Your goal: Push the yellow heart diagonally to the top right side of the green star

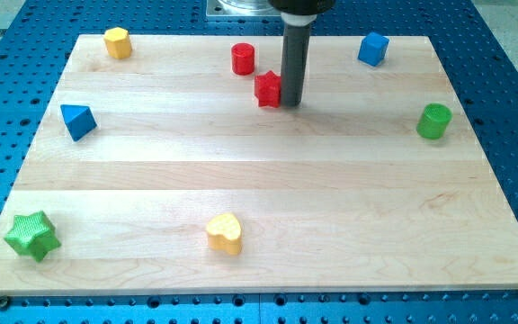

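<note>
Where visible, my tip (292, 104) seemingly against red block (268, 90)

Bright, even overhead light, soft short shadows under the blocks, faint shadow beside the rod, mild sheen on the pale wooden board (268, 180), sharp focus throughout, no visible edge distortion

Yellow heart (226, 233) bottom centre; green star (32, 236) bottom-left corner

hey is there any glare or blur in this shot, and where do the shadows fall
Camera view: evenly lit and sharp, no strong glare on the wooden board; my tip, beside the red block, casts only a faint shadow, as do the yellow heart and green star.
</note>
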Controlling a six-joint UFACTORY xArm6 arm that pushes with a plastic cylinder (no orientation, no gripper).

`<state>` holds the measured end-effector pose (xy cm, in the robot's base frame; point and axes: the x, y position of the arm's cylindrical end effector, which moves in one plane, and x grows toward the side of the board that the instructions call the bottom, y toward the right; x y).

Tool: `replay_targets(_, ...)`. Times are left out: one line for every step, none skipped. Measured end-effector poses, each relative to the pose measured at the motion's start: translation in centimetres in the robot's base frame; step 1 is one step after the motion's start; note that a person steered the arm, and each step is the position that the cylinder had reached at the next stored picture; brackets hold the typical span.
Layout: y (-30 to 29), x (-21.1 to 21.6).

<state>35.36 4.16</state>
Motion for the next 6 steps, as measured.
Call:
replay_targets(4.5,-1.3)
replay_targets(4.0,11.7)
replay_targets(-2.1,22.4)
replay_targets(-5.3,23.3)
replay_targets(-11.6,20.9)
replay_targets(-9.7,16.0)
